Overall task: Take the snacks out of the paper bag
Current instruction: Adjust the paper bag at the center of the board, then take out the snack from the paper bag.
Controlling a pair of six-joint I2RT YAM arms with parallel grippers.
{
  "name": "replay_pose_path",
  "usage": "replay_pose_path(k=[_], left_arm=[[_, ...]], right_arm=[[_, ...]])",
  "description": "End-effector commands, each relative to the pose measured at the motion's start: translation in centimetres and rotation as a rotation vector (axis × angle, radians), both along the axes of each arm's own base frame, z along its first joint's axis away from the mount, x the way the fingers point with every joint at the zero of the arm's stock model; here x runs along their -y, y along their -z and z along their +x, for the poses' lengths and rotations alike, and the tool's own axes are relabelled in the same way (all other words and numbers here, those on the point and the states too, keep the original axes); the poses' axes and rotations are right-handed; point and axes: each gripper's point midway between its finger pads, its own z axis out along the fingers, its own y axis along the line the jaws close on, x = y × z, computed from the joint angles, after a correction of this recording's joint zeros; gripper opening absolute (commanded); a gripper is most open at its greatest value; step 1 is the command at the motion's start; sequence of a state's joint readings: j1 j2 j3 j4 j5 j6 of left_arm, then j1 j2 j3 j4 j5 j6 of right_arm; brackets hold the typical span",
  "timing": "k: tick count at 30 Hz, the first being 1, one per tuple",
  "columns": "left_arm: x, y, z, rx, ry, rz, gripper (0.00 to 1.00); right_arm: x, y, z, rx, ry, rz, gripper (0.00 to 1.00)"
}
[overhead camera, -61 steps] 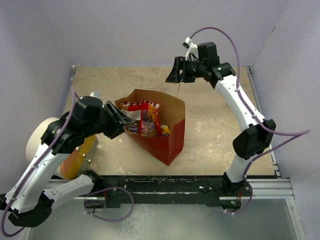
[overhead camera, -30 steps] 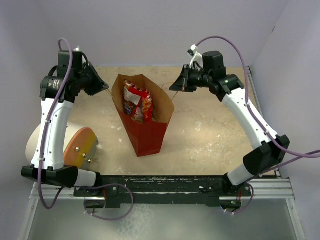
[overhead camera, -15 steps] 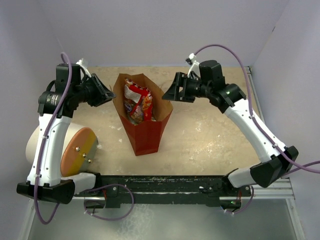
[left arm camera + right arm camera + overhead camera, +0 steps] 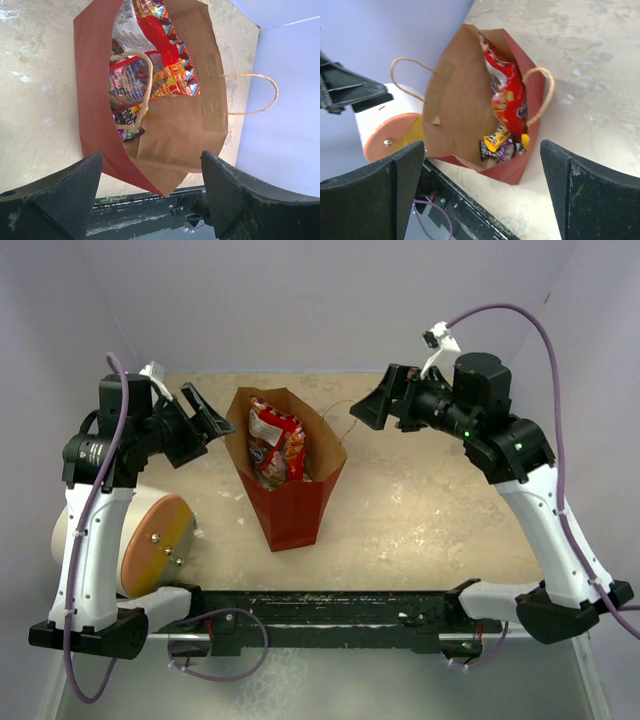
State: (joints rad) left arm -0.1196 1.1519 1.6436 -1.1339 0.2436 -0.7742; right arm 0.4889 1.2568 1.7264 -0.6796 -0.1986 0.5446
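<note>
The paper bag (image 4: 297, 512) stands upright in the middle of the table with its mouth open. Snacks (image 4: 273, 443) fill it: a larger red packet on top, small shiny packets (image 4: 503, 142) lower down. My left gripper (image 4: 203, 421) hovers open just left of the bag's rim, holding nothing. My right gripper (image 4: 383, 407) hangs open to the right of the rim, also with nothing in it. The left wrist view looks down into the bag (image 4: 175, 130) at the snacks (image 4: 155, 65), between its wide-apart fingers (image 4: 75, 190). One string handle (image 4: 260, 95) hangs outside, the other (image 4: 141, 62) lies over the packets.
A white cylinder with an orange end (image 4: 150, 545) lies at the left, close to the left arm. The black rail (image 4: 330, 605) runs along the near edge. Lilac walls enclose the table on the back and both sides.
Both grippers have opened wider and drawn back from the bag's rim, the right one further to the right. The bag stands where it was.
</note>
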Motion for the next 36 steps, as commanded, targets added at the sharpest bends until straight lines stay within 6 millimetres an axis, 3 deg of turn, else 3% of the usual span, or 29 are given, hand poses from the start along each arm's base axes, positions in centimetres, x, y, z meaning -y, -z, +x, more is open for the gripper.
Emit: replay_pose_path(k=[1,4,8,16,23,26,30,32,36], left_arm=[[-0.5,-0.6,1.8,0.005,-0.048,0.003,0.81],[-0.3,-0.2,3.1,0.003,-0.047,0.004,0.79],[-0.4,0.2,3.9,-0.013,-0.074,-0.01,0.73],[-0.8,2.0,4.5,-0.073,-0.063,0.049,0.55],[-0.9,2.1,4.9,-0.057,0.009,0.118,0.32],[-0.7,1.7,4.6,-0.037,0.04,0.128,0.21],[-1.4,2.6,4.5,-0.025,0.04,0.173,0.1],[-1.2,2.9,4.4,-0.023,0.038,0.161,0.06],[-0.3,3.0,4.1,-0.022,0.074,0.121,0.02]], right_arm=[[-4.9,-1.6,0.6,0.105,-0.2,0.101,1.0],[-7.6,-1.9,0.7,0.172,-0.248,0.12,1.0],[-9.8,-1.1,1.8,0.156,-0.256,0.069,1.0],[-10.8,5.4,3.9,0.022,-0.111,-0.187,0.93],[-11.5,9.1,5.8,-0.047,0.017,-0.349,0.89],[-11.8,10.7,6.6,-0.082,0.044,-0.373,0.8],[-13.4,13.1,7.2,-0.139,0.037,-0.355,0.44],[-14.2,13.6,7.4,-0.153,0.021,-0.349,0.43],[-14.5,15.0,8.4,-0.194,0.069,-0.372,0.52]])
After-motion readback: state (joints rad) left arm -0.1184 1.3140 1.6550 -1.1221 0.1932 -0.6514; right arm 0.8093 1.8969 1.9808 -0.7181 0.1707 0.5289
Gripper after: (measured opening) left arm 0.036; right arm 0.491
